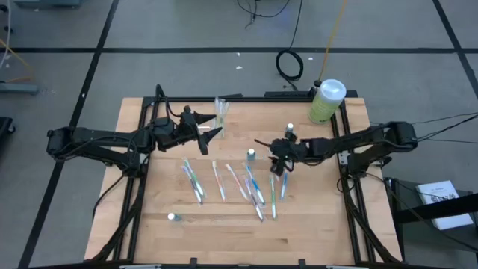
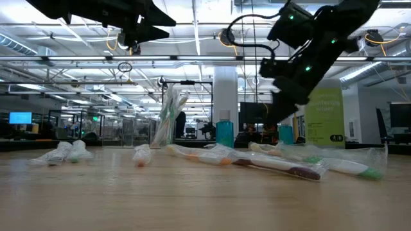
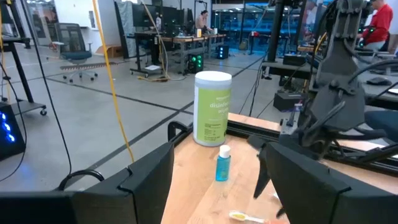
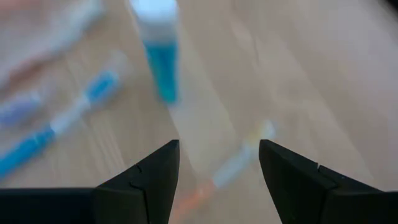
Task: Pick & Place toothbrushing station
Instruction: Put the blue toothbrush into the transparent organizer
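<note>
The toothbrushing station [image 1: 220, 112] is a small see-through holder that stands upright on its base near the table's far edge; it also shows in the low view [image 2: 168, 120]. My left gripper [image 1: 213, 136] is open and empty, raised above the table just nearer than the station, pointing toward the table's right. Its open fingers show in the left wrist view [image 3: 214, 180]. My right gripper [image 1: 278, 166] is open and empty, held over the wrapped toothbrushes [image 1: 246, 187] near a small blue bottle [image 4: 158, 56]. Its fingers point down [image 4: 219, 168].
A large green bottle with a white cap [image 1: 326, 101] stands at the far right corner. Small blue bottles stand at mid-table [image 1: 252, 155], farther back [image 1: 290, 131] and near the front left [image 1: 173, 217]. Several wrapped toothbrushes lie across the table's middle.
</note>
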Action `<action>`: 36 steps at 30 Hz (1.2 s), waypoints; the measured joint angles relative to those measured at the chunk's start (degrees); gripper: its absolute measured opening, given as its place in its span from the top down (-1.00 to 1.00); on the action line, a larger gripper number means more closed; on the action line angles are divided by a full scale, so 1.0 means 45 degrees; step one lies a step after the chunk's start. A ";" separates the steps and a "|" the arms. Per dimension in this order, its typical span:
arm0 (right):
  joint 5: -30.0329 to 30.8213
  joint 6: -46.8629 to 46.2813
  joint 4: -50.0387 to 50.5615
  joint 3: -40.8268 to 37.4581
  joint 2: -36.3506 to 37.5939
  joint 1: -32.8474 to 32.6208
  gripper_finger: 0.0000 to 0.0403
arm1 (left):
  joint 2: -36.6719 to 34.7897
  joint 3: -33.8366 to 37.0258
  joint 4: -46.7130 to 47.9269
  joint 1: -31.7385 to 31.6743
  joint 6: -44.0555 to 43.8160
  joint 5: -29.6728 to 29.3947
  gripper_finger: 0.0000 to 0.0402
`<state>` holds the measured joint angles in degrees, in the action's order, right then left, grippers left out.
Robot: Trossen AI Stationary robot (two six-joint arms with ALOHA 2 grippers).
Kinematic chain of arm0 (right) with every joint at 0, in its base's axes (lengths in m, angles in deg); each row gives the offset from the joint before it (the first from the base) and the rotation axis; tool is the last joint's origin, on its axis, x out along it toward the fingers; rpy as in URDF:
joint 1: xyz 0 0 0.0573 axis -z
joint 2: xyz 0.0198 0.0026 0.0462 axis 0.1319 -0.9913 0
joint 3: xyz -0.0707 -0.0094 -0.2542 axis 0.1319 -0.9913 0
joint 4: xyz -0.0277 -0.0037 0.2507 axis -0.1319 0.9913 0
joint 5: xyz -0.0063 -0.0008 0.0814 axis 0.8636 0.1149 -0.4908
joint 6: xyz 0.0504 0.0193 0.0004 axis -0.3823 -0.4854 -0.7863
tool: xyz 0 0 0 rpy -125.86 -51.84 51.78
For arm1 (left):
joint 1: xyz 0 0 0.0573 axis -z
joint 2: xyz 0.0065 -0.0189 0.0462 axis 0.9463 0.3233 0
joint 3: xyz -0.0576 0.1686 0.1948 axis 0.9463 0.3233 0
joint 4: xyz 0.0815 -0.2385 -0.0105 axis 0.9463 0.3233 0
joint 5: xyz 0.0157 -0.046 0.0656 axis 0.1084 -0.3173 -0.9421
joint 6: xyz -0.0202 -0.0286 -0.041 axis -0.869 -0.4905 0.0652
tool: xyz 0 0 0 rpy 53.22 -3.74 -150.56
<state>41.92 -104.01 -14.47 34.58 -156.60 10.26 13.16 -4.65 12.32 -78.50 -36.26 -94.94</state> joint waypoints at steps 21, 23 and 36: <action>-0.0727 -0.8344 0.4638 -0.0954 0.1563 -0.0166 -0.05 | 0.0000 0.0000 0.0332 -0.0060 0.0053 -0.0082 -0.30; -0.1011 -0.8440 0.4315 -0.1031 0.1599 -0.0253 -0.05 | 0.0000 0.0000 0.0331 -0.0060 0.0045 -0.0082 -0.30; -0.1335 -0.8143 0.3073 -0.1306 0.0265 -0.0290 -0.05 | 0.0000 0.0000 0.0407 -0.0060 0.0019 -0.0074 -0.30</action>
<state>35.91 -140.65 -0.64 28.70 -155.41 8.95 13.16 -4.65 14.15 -78.78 -36.17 -95.27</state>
